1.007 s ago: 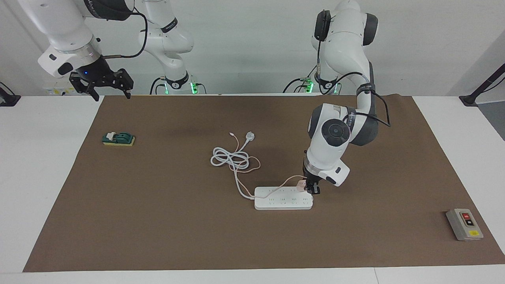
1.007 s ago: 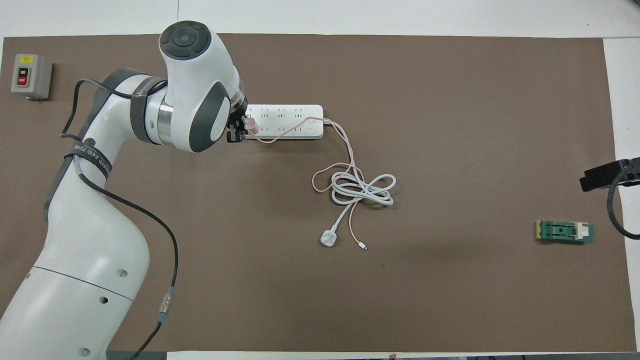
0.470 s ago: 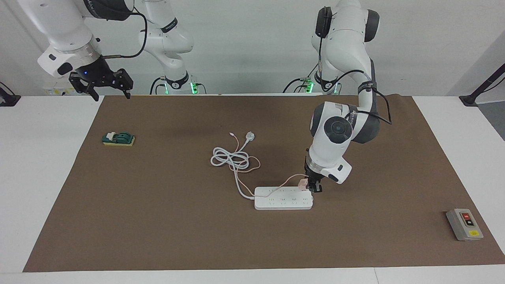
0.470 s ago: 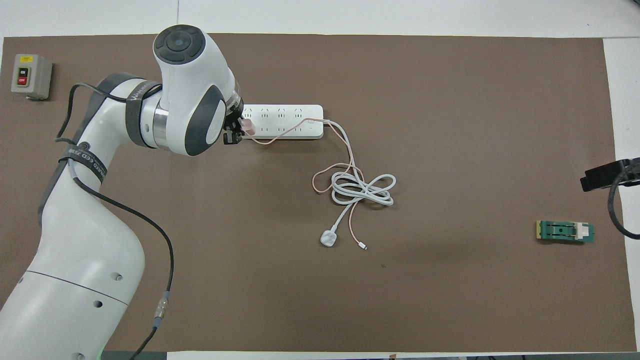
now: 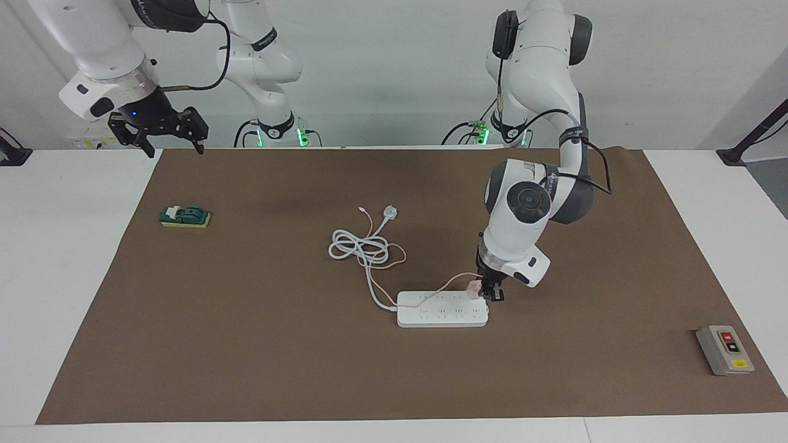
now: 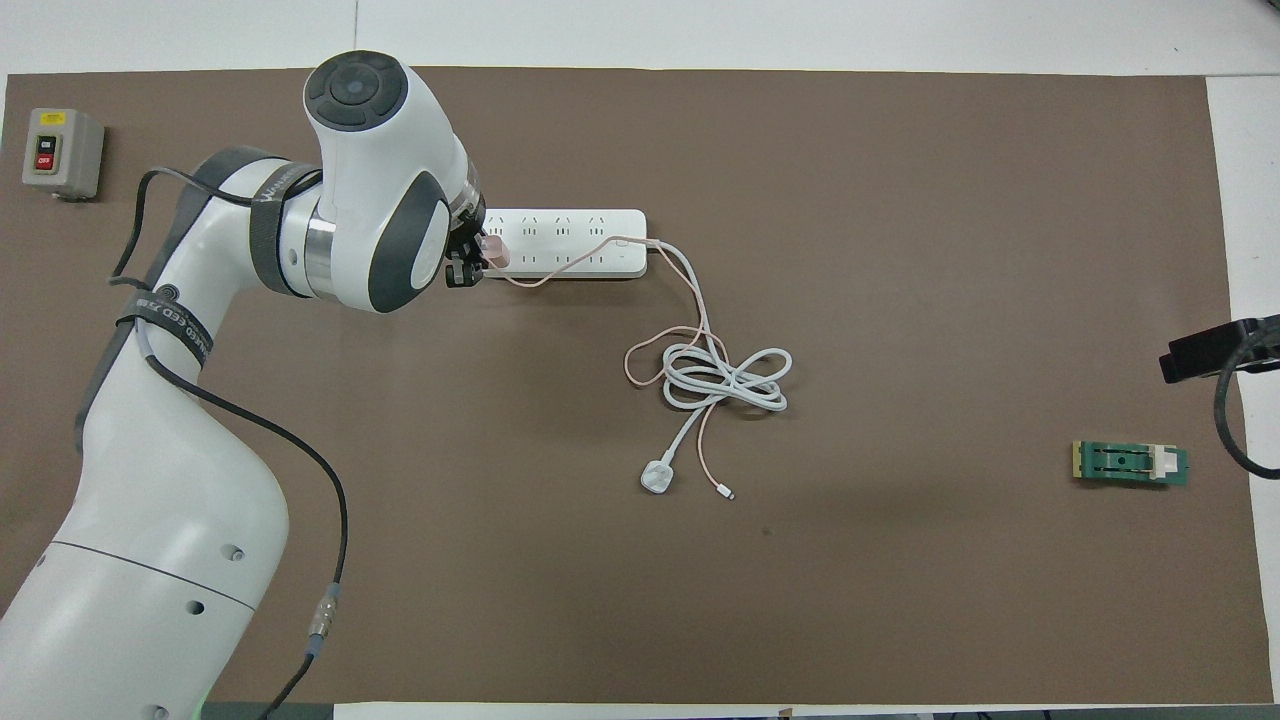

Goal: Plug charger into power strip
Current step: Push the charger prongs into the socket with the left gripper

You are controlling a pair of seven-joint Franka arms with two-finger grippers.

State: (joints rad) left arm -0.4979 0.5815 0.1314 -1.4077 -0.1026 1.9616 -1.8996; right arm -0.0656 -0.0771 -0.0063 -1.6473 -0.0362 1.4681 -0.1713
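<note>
The white power strip (image 5: 442, 309) lies flat on the brown mat, and also shows in the overhead view (image 6: 570, 243). My left gripper (image 5: 490, 294) (image 6: 466, 264) is shut on the pale pink charger (image 5: 473, 287) (image 6: 494, 250). It holds the charger at the strip's end toward the left arm's end of the table, over the row of outlets nearer the robots. The prongs are hidden. The thin pink cable (image 6: 540, 282) trails over the strip to the cord coil. My right gripper (image 5: 163, 132) waits open, high by the middle of the mat's side edge.
The strip's thick white cord (image 5: 360, 246) lies coiled nearer the robots, ending in a white round plug (image 5: 389, 213) (image 6: 660, 477). A grey button box (image 5: 724, 349) (image 6: 60, 152) sits toward the left arm's end. A green and yellow block (image 5: 184, 216) (image 6: 1130, 464) lies toward the right arm's end.
My left gripper has stayed nearly still, with the charger in it. The right arm has not moved.
</note>
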